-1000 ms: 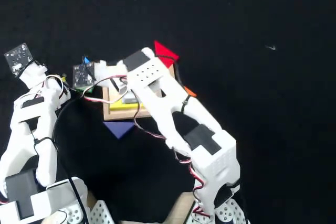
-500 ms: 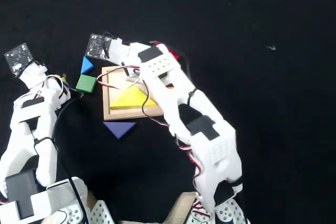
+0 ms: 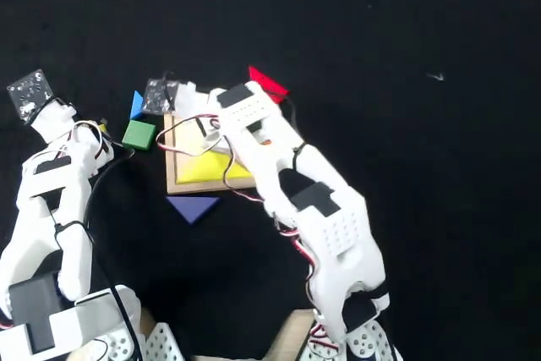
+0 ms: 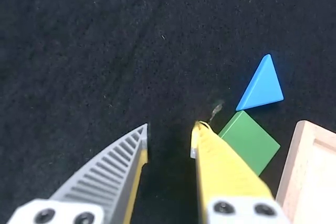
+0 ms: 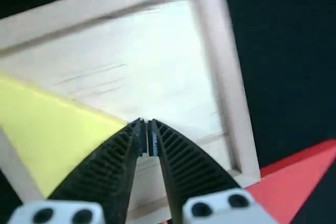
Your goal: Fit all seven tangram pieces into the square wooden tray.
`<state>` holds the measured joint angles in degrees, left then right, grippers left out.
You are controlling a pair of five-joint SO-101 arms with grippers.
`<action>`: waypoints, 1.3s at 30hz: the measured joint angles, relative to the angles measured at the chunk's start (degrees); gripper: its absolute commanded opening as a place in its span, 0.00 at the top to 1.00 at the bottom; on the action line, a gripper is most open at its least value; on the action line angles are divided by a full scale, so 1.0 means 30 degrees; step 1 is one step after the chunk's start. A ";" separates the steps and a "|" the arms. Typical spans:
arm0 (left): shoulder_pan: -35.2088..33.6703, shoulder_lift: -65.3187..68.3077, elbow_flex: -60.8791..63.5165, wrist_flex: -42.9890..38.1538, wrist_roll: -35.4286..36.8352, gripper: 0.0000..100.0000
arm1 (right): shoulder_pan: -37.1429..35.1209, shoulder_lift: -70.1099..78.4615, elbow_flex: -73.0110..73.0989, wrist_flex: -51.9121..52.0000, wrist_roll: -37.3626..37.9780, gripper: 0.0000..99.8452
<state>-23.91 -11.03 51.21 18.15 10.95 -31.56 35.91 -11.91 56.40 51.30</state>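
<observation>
High view: we see the square wooden tray on the black table. The right arm stretches across the tray and covers much of its floor. A yellow triangular piece lies inside the tray, partly under that arm. Near the tray's far left corner sits a green square piece, with a light blue triangular piece just beyond it. A red triangular piece lies past the tray's far side, close against the arm. A violet-blue triangular piece rests on the table just off the tray's near edge. The left arm stands well to the left, its tip near the green square piece.

Left wrist view: the left gripper hangs over bare table, its grey and yellow fingers spread apart with nothing between them. The green square piece is just beside the yellow finger. The light blue triangular piece meets its corner so closely that we cannot tell whether they touch. A corner of the tray shows behind the green piece.

Right wrist view: the right gripper is clenched tight and holds nothing. Its tip is over the tray's floor at the edge of the yellow triangular piece. The red triangular piece lies outside the tray's rim, near a corner.
</observation>
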 measured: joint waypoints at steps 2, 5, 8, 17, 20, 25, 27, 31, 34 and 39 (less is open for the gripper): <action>0.0000 0.0000 0.0000 0.0000 0.0000 0.85 | -0.0352 0.0000 0.0000 0.0498 0.0088 0.99; 0.0000 0.0000 0.0000 0.0000 0.0000 0.85 | -0.0586 0.0000 -0.0029 0.1026 0.0088 0.99; 0.0000 0.0000 0.0000 0.0000 0.0000 0.85 | -0.0586 -0.0147 -0.0147 0.1231 0.0088 0.99; 0.0000 0.0000 0.0000 0.0000 0.0000 0.85 | 0.2725 -0.4454 0.0293 0.1348 -0.3956 0.99; 0.0000 0.0000 0.0000 0.0000 0.0000 0.85 | 0.3077 -0.4864 0.1612 0.0176 -0.4454 0.99; 0.0000 0.0000 0.0000 0.0000 0.0000 0.85 | 0.3077 -0.4044 0.3751 -0.5128 -0.4161 0.99; 0.0000 0.0000 0.0000 0.0000 0.0000 0.85 | 0.3077 -0.3106 0.3810 -0.7502 -0.4161 0.99; 0.0000 0.0000 0.0000 0.0000 0.0000 0.85 | 0.3194 -0.1348 0.3810 -1.1253 -0.4103 0.99; 0.0059 0.0000 0.0000 0.0000 0.0000 0.85 | 0.3663 -0.0029 0.3692 -1.2161 -0.4044 0.99; 0.0059 0.0000 0.0000 0.0000 0.0000 0.85 | 0.4864 0.1407 0.2549 -1.1165 -0.4044 0.99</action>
<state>-23.74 -11.03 51.21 18.15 10.95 -16.97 40.13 -4.26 22.90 39.16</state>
